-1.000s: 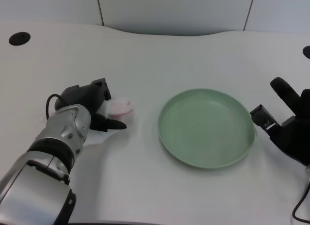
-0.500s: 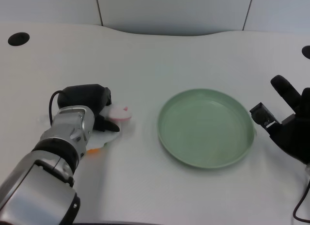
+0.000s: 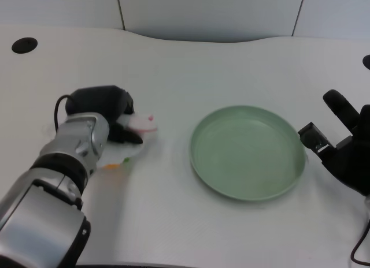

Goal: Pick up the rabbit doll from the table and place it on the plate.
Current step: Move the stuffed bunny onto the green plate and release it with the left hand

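Nearest me, my silver left forearm runs up to the black left hand (image 3: 107,115), whose fingers are wrapped over the small white-and-pink plush rabbit doll (image 3: 137,127); I read that as holding it, low over the white table (image 3: 173,66). The doll sits at the left, well apart from the round pale-green plate (image 3: 199,164) to its right, further out
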